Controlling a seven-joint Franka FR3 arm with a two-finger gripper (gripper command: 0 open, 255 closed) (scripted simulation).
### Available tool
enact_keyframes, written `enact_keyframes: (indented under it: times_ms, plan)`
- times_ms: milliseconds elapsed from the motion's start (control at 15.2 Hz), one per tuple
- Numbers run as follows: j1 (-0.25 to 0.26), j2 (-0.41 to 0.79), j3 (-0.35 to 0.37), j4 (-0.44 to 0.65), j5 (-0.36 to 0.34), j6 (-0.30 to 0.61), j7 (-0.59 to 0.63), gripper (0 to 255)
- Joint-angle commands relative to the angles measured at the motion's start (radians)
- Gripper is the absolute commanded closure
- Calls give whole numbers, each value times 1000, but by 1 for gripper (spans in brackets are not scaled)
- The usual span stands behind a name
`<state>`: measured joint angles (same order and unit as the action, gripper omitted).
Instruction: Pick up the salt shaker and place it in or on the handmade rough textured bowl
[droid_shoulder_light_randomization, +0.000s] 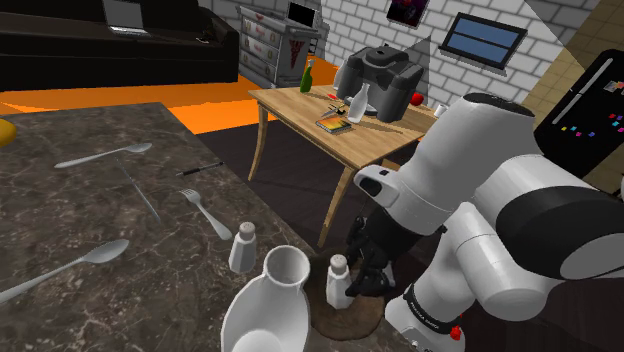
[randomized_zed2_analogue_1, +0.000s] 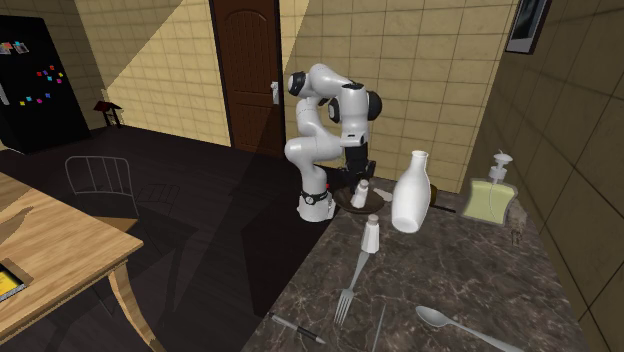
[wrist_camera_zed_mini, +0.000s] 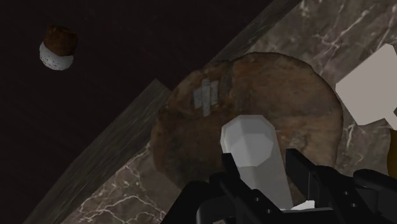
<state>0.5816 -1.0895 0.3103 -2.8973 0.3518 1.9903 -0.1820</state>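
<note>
Clamping the salt shaker (wrist_camera_zed_mini: 249, 143): the pincer (wrist_camera_zed_mini: 262, 164) has both black fingers pressed on its pale sides, with the cap towards the wrist camera. The rough brown bowl (wrist_camera_zed_mini: 280, 83) sits directly under the pincer and the shaker is over its inside. No view settles whether the shaker's base touches the bowl.

Wrist view adds:
- finger contact on the shaker
- the bowl's mottled inside, with a pale patch
- the counter edge (wrist_camera_zed_mini: 121, 153) running diagonally just past the bowl rim
- dark floor beyond that edge, with a small brown-and-white object (wrist_camera_zed_mini: 58, 48) well apart from the pincer

Shoulder view adds:
- a white vase (droid_shoulder_light_randomization: 262, 315) standing just beside the pincer
- a second shaker (droid_shoulder_light_randomization: 243, 247) upright on the marble counter (droid_shoulder_light_randomization: 90, 210), just past the vase
- a fork (droid_shoulder_light_randomization: 207, 212) and a spoon (droid_shoulder_light_randomization: 100, 253) farther out from the pincer

Second exterior view adds a pump bottle (randomized_zed2_analogue_1: 493, 195) by the tiled wall, beyond the vase and well apart from the pincer.

Room to move:
- the bowl is wedged between the vase and the arm's base
- the counter edge is close on one side of the pincer
- more open counter lies past the second shaker
</note>
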Motion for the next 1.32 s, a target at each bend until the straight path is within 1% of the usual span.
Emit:
enact_keyframes:
  times_ms: [0,462,528,858,1122,1254]
  plan:
    - [2,5,4,-11,4,14,-2,255]
    - [2,5,4,-11,4,14,-1,255]
    - [1,8,3,-12,4,17,-3,0]
    - [2,5,4,-11,4,14,-1,0]
    - [-18,-37,-43,94,-43,-133,4,0]
    - [-18,-37,-43,94,-43,-133,4,0]
